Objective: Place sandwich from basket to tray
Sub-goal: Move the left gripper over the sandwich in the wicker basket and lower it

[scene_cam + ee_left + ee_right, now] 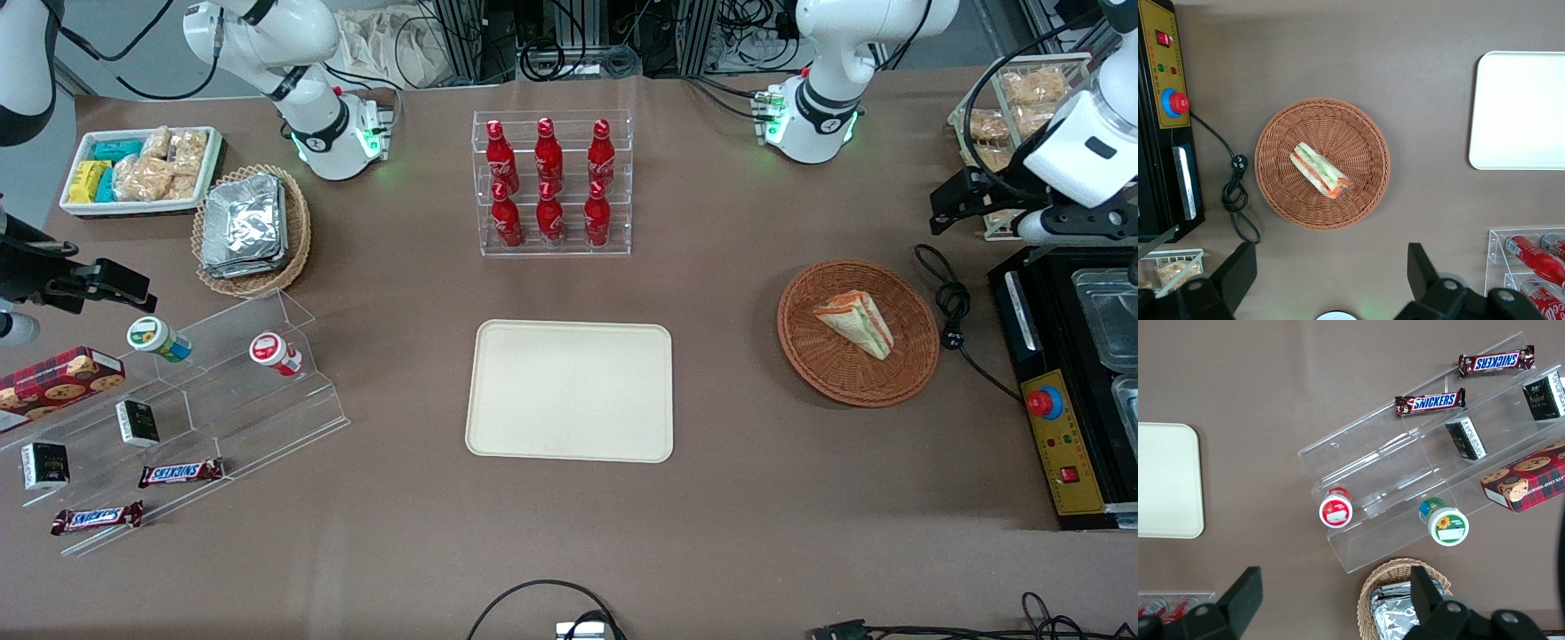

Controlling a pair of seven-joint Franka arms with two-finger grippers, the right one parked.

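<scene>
The sandwich (855, 322), a wrapped triangular wedge with green, orange and red filling, lies in the round reddish-brown wicker basket (805, 360). The cream-beige tray (569, 391) lies flat on the table, bare, toward the parked arm's end from the basket. My left gripper (949, 212) hangs well above the table, a little farther from the front camera than the basket and toward the working arm's end. In the left wrist view the gripper (1330, 267) is open and holds nothing, with the sandwich (1320, 170), the basket (1361, 127) and a part of the tray (1525, 113) below it.
A black machine with a red button (1045, 402) and a coiled black cable (951, 302) lie beside the basket. A clear rack of red bottles (551, 182) stands farther back than the tray. An acrylic snack shelf (222, 409), a foil-packet basket (298, 231) and a white snack bin (212, 164) lie toward the parked arm's end.
</scene>
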